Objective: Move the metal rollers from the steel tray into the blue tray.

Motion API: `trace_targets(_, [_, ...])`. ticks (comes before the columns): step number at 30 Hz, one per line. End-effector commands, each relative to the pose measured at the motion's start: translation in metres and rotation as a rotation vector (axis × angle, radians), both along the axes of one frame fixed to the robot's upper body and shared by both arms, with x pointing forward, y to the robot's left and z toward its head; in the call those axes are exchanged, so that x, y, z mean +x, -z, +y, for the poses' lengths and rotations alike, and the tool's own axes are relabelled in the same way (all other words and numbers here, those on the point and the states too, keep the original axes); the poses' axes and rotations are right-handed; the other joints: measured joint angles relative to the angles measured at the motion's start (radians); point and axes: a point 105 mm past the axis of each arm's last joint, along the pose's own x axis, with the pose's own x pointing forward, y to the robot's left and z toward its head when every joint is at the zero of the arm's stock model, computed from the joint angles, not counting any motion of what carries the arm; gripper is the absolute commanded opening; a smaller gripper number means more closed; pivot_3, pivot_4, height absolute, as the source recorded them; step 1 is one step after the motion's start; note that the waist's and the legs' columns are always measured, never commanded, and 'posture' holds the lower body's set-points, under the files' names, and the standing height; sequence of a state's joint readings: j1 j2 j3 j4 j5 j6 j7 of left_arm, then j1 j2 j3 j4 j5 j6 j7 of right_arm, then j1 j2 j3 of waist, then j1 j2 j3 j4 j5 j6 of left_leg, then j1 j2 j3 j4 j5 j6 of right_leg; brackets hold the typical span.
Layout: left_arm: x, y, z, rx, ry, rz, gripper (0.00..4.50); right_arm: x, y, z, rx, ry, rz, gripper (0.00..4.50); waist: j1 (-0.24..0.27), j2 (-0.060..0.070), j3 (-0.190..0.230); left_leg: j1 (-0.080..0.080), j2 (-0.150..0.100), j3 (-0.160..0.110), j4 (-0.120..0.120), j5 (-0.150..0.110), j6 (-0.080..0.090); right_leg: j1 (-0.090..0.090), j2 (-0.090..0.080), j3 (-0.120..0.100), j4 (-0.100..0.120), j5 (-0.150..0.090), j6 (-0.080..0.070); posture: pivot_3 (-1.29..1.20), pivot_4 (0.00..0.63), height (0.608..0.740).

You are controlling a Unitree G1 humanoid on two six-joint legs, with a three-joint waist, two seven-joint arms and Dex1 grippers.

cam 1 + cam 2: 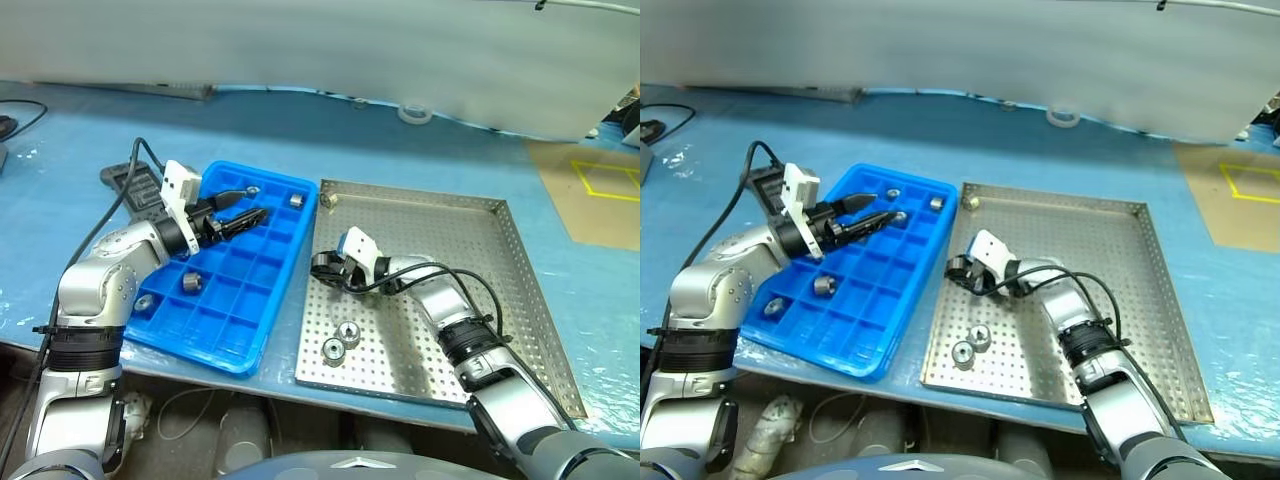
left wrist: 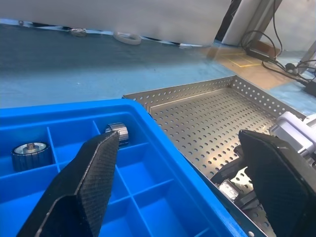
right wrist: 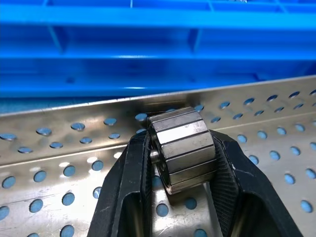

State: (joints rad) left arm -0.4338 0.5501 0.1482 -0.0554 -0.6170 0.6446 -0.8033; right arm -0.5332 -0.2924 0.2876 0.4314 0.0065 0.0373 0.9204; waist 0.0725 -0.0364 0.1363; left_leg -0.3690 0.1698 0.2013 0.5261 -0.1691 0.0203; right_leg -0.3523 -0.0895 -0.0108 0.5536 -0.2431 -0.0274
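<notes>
Two rollers (image 1: 340,341) loose at lower centre of the head view, on the steel tray (image 1: 520,300); at least five more already lodged in cells of the blue tray (image 1: 262,345) at left centre. Right gripper (image 3: 183,163) closed on one roller (image 3: 181,148), pads against its faceted sides, low over the perforated floor and close against the steel rim nearest the blue wall: judged a fresh pick, placed for the short carry across. Held roller tilted, its bore running roughly crosswise between the fingers and slightly upward toward upper right of the wrist picture; short and stubby, so barely any long axis. Left gripper (image 1: 243,208) spread wide and empty, level over the upper cells of the blue tray, apparently parked clear of the incoming carry.
</notes>
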Motion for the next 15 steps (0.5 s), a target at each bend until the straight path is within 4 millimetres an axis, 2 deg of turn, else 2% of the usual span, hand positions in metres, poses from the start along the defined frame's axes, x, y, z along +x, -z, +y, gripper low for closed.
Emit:
trace_targets(1, [-0.006,-0.03,0.001,-0.021,0.038,-0.091,4.09,0.003,-0.037,-0.004,0.049,-0.013,-0.091,1.2,0.002,0.0,0.0,0.0,0.0,0.0,0.0,0.0,0.0,0.0,0.0,0.0,0.0,0.0,0.0,0.08,0.15,0.74])
trace_targets(4, [-0.004,-0.039,0.009,-0.032,0.016,-0.112,4.09,0.006,-0.066,-0.002,0.102,-0.013,-0.146,1.2,0.004,0.001,0.0,0.0,0.0,0.0,0.0,0.0,0.0,0.0,0.0,0.0,0.0,0.0,0.0,0.08,0.15,0.74])
trace_targets(6, [-0.001,-0.041,0.016,-0.031,-0.013,-0.121,4.09,0.006,-0.09,0.013,0.169,-0.043,-0.178,1.2,0.003,0.001,0.001,0.0,0.0,0.0,0.0,0.0,0.0,0.0,0.0,0.0,0.0,0.0,0.0,0.08,0.15,0.74])
trace_targets(8, [0.0,-0.041,0.02,-0.029,-0.038,-0.123,4.09,0.002,-0.106,0.037,0.23,-0.098,-0.185,1.2,-0.002,0.001,0.001,0.0,0.0,0.0,0.0,0.0,0.0,-0.001,0.0,0.0,0.0,0.0,0.0,0.1,0.15,0.74])
trace_targets(11, [0.0,-0.04,0.024,-0.032,-0.062,-0.12,4.09,-0.002,-0.101,0.061,0.242,-0.145,-0.156,1.2,-0.001,0.0,0.0,0.0,0.001,0.0,-0.002,0.001,-0.001,-0.002,0.001,0.0,0.0,0.0,0.0,0.12,0.15,0.74])
trace_targets(15, [-0.001,-0.037,0.034,-0.028,-0.119,-0.113,4.09,0.002,-0.075,0.074,0.197,-0.16,-0.099,1.2,0.014,0.0,0.0,-0.001,0.0,0.0,-0.003,-0.001,-0.002,-0.001,0.0,-0.004,0.0,0.0,0.0,0.16,0.15,0.74])
